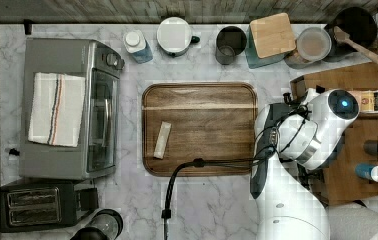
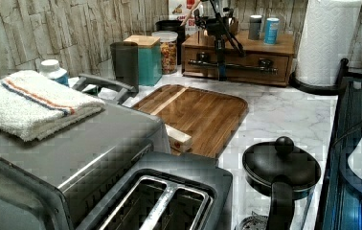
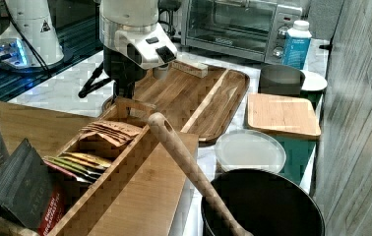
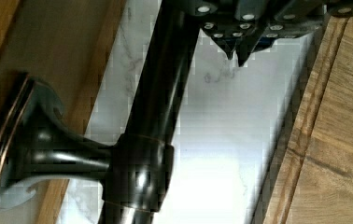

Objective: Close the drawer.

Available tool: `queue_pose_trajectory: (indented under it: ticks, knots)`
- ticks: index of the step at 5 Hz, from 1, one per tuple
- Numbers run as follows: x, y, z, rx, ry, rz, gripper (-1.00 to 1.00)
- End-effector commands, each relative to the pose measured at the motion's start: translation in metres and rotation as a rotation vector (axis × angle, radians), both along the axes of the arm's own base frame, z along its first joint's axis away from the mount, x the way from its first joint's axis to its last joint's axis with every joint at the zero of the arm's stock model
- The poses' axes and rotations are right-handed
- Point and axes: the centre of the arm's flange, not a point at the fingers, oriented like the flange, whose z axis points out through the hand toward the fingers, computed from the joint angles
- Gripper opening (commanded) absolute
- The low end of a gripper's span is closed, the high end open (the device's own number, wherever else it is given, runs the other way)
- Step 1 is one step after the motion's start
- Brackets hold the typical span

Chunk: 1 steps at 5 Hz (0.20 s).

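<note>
The drawer (image 3: 120,167) stands shut in its wooden cabinet, with tea packets (image 3: 108,130) lying in an open box on top. Its front panel (image 2: 246,61) carries a dark metal bar handle (image 4: 156,116). My gripper (image 3: 122,93) hangs just in front of that panel, between the drawer and the dark tray. In the wrist view the gripper (image 4: 237,52) points down at the marble beside the bar, its tips together with nothing between them. The bar lies next to the fingers, not inside them. In the left view the gripper (image 2: 221,72) stands against the handle's middle.
A dark wooden tray (image 1: 199,90) with a small wooden block (image 1: 162,140) lies close to the drawer front. Two bottles (image 1: 377,160) stand on the cabinet top. A black bowl with a wooden spoon (image 3: 189,162), jars, a toaster oven (image 1: 67,107) and a toaster (image 1: 34,205) ring the counter.
</note>
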Motion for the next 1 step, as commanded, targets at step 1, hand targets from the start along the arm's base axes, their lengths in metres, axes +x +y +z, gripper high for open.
queue_pose_trajectory:
  ticks: [1]
  knots:
    - [-0.0118, -0.1792, 0.1715, -0.348, -0.356, -0.136, -1.00]
